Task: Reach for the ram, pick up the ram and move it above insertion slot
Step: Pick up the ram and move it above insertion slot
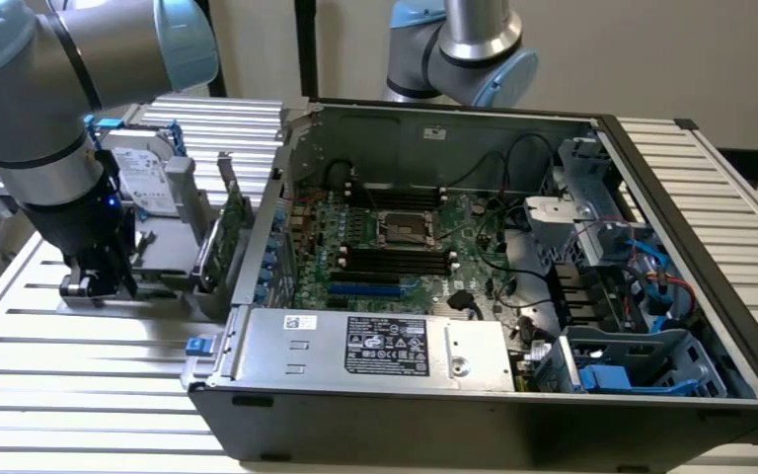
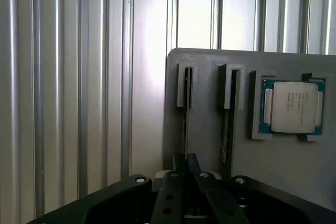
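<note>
One gripper (image 2: 186,157) | fingers (image 2: 178,163) pinching the ram (image 2: 185,124) in its gray holder (image 2: 205,129) slot | best to lift straight up, slowly, no tilting, so it won't bend

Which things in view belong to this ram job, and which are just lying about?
Belong to the job:
- gripper, low over the holder
- ram, edge-on in the grey holder
- black memory slots

Lying about:
- processor chip
- hard drive
- green expansion card
- power supply
</note>
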### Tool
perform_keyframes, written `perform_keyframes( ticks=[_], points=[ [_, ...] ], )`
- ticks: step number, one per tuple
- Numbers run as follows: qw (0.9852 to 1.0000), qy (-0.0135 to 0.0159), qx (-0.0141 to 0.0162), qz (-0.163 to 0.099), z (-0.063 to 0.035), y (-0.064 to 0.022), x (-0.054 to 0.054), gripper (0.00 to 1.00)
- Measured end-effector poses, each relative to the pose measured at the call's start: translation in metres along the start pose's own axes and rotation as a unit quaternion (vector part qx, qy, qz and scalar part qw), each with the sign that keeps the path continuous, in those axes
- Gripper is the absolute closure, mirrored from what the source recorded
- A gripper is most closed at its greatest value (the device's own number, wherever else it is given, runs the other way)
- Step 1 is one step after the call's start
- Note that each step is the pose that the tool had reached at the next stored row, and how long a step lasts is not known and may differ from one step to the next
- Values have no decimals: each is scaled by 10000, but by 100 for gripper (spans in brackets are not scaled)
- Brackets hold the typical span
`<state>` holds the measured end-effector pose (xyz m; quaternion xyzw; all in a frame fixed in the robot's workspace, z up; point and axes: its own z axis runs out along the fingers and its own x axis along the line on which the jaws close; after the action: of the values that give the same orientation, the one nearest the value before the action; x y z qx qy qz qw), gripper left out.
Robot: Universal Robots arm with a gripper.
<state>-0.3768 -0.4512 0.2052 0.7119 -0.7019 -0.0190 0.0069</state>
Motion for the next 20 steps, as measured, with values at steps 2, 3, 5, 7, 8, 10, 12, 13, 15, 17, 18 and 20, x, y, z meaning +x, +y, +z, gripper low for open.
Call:
perform_keyframes(
  ticks=[2,3,5,7,8,10,12,13,15,17,18,20],
  points=[
    [10000,0,0,0,-38,1,-1,87],
    [10000,0,0,0,-61,2,-1,87],
    [10000,-1,0,0,-120,4,-2,87],
    [10000,0,0,0,-203,7,-4,87],
    [10000,1,-1,0,-248,9,-4,87],
    [10000,2,0,0,-338,11,-6,87],
    [10000,3,0,0,-432,9,-7,87],
    [10000,2,0,0,-477,6,-8,87],
    [10000,3,0,0,-568,-9,-9,87],
    [10000,4,-1,-2,-659,-35,-10,87],
    [10000,3,0,-3,-704,-52,-11,87],
    [10000,3,-1,-6,-797,-91,-12,87]
  ],
)
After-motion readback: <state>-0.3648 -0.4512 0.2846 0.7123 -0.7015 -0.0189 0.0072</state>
